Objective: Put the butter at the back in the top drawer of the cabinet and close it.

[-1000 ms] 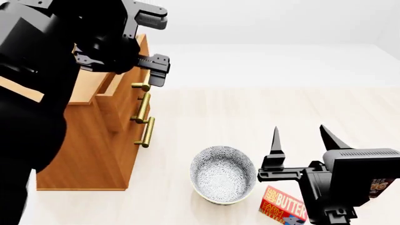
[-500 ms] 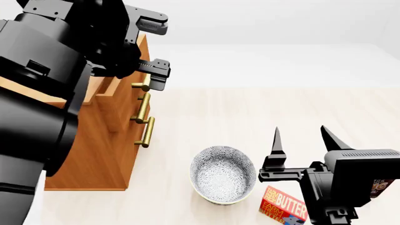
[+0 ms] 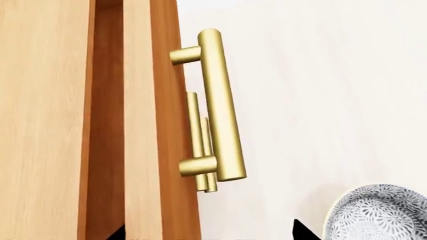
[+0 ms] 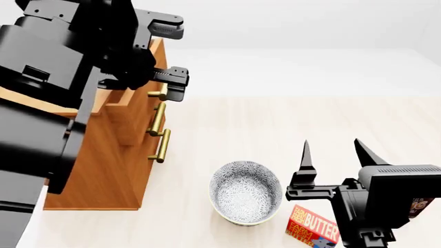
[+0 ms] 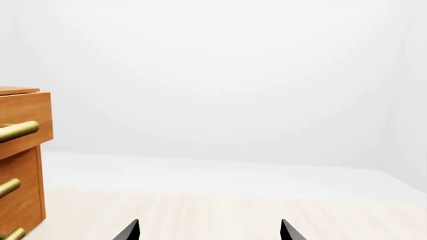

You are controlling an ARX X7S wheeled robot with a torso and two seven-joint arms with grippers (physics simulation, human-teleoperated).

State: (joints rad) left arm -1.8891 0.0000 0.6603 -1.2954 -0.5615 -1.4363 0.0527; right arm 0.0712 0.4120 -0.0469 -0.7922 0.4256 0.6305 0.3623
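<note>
Pale wood floor (image 4: 227,134) runs wide open through the middle and right of the head view, white walls behind. At left, the cabinet (image 4: 113,170) has its top drawer (image 4: 127,101) pulled out a little; left gripper (image 4: 172,85) hovers released by its brass handle (image 3: 220,105). Lower right: right gripper (image 4: 331,155), jaws spread, above the butter (image 4: 313,227), just beside the bowl (image 4: 245,192).

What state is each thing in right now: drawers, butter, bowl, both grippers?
top drawer: pulled partly open
lower drawers: shut
butter: lying on the floor beside the bowl, not held
bowl: upright, empty
left gripper: open, by the top handle
right gripper: open, empty
</note>
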